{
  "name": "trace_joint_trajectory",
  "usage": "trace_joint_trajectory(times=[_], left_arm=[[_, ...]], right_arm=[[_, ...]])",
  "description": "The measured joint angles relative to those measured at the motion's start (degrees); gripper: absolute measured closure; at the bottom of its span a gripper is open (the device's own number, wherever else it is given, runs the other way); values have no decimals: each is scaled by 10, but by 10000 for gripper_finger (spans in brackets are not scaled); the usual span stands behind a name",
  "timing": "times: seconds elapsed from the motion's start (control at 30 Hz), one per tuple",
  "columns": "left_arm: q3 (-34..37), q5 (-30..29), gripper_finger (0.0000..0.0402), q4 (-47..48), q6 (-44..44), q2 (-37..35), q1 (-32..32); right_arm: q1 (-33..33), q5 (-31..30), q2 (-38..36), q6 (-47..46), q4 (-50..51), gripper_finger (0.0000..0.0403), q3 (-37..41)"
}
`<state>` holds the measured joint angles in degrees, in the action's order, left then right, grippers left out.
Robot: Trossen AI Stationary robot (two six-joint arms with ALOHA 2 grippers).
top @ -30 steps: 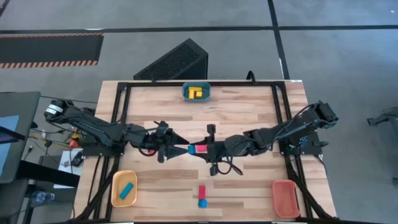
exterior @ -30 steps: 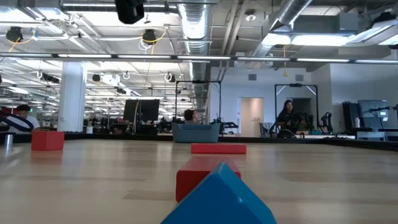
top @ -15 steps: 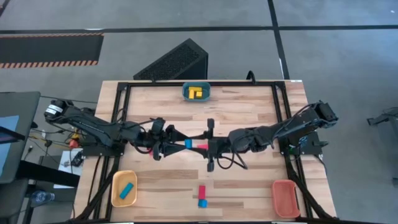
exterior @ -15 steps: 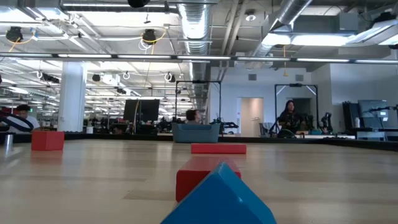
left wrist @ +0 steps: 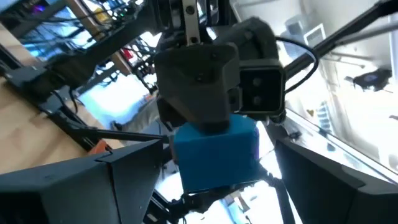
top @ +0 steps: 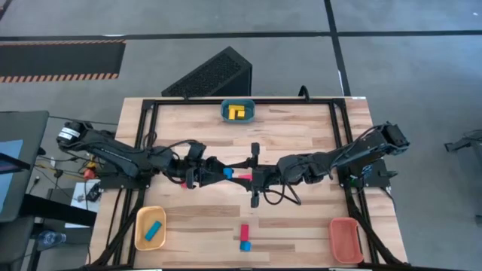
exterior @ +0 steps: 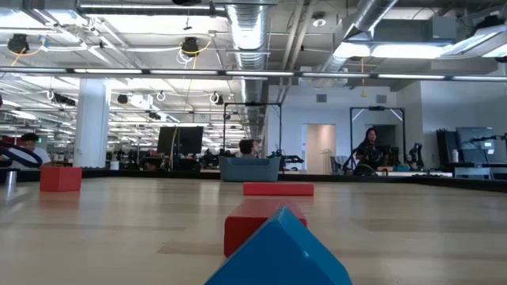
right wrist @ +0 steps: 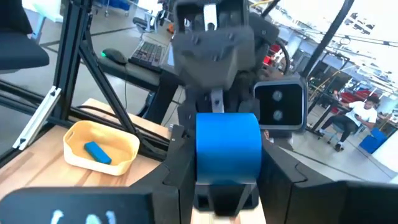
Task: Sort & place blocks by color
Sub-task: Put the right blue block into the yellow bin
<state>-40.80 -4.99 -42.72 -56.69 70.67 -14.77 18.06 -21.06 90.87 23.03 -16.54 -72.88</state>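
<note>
Blue block (top: 227,173) sits clamped in the right gripper (top: 235,175); we see the left gripper (top: 215,172) spread wide around it. Arms hide most of its faces

The high cam hangs above, looking straight down on the whole table (top: 301,135). The low cam sits at tabletop level, nose-close to a blue block (exterior: 279,252), facing the room behind. Each wrist cam looks past its own fingers, facing the other arm, both sharing one blue block (left wrist: 216,154) close up.
</note>
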Motion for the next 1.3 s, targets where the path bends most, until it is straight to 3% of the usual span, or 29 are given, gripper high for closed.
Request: trace_joint_trajectory(times=[0.3, 0.63, 0.83, 1.13, 1.3], left_arm=[[0, 17, 124, -17, 1, 9, 7], [0, 15, 257, -2, -3, 8, 21], [0, 18, 259, 9, 9, 8, 23], [-1, -10, 245, 119, 6, 5, 22], [1, -12, 257, 152, 17, -11, 21]], right_arm=[[3, -14, 0, 0, 7, 261, 0], [3, -18, 0, 6, 16, 257, 0], [3, -49, 0, -44, 20, 243, 0], [13, -103, 0, -159, 95, 152, 1], [31, -112, -5, -233, 145, 133, -1]])
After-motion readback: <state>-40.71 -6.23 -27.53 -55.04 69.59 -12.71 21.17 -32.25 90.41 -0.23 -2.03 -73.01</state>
